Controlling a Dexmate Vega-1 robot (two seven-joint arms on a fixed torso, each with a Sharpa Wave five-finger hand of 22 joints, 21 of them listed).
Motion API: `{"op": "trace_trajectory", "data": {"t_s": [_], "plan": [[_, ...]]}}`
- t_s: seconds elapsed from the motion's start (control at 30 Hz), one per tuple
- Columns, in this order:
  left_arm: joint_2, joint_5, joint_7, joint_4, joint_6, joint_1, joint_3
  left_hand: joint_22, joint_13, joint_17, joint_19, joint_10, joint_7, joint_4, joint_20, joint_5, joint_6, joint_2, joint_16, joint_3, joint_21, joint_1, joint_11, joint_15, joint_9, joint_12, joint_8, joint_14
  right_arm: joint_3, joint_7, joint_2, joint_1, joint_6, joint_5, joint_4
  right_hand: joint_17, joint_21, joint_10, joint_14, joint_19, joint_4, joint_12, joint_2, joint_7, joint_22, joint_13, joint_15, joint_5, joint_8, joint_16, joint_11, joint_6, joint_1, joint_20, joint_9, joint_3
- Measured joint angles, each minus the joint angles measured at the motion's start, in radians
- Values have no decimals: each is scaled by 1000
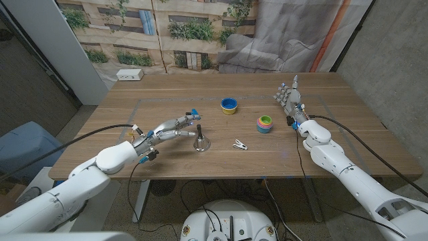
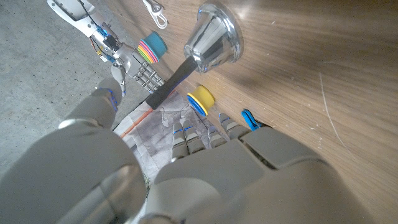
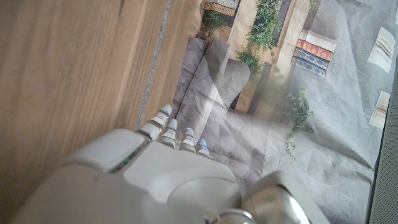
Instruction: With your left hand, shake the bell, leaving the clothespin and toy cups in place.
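Altogether: one bell (image 1: 199,142), one clothespin (image 1: 239,144), two stacks of toy cups (image 1: 229,106).

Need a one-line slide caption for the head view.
Left hand reaches toward the bell on the wooden table, beside clothespin and toy cups; right hand waits, open.

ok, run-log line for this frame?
left hand: open, fingers at bell handle, not gripping | bell: upright | right hand: open, off table | clothespin, cups: untouched
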Motion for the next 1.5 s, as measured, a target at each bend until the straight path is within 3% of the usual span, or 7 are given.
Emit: {"op": "trace_trajectory", "data": {"t_s": [0.43,0.7,0.9,1.13,1.5], "plan": [[-40,53,36,28,-2,-30,41,0,0,0,34,88,8,0,16,0,86,-2,8,0,12,79,5,2,0,12,22,71,0,0,0,0,0,0,0,0,0,0,0,0,0,0,0,0,0,0,0,0,0,0,0,0,0,0,0,0],[-64,91,89,35,-4,-35,50,0,4,0,102,213,29,5,18,0,176,2,19,-5,19,162,33,0,5,26,37,172,0,-1,0,0,0,0,-1,0,0,0,0,0,0,0,0,0,0,0,0,0,0,0,0,0,0,0,0,0],[-78,106,116,34,-4,-27,49,0,5,-2,169,333,51,8,20,0,307,4,23,-43,25,225,34,-2,4,34,60,267,0,-1,0,0,0,0,-1,0,0,0,0,0,0,0,0,0,0,0,0,0,0,0,0,0,0,0,0,0],[-94,136,174,31,-3,-16,40,0,4,-2,230,480,83,14,8,0,447,2,23,-95,27,272,39,-5,2,43,60,395,0,-1,0,0,0,0,-1,0,0,0,0,0,0,0,0,0,0,0,0,0,0,0,0,0,0,0,0,0],[-112,174,239,37,13,-15,41,5,2,-2,258,591,64,15,2,0,576,10,23,-134,27,308,-6,-6,2,43,60,475,0,-1,0,0,0,0,-1,0,0,0,0,0,0,0,0,0,0,0,0,0,0,0,0,0,0,0,0,0]]}}
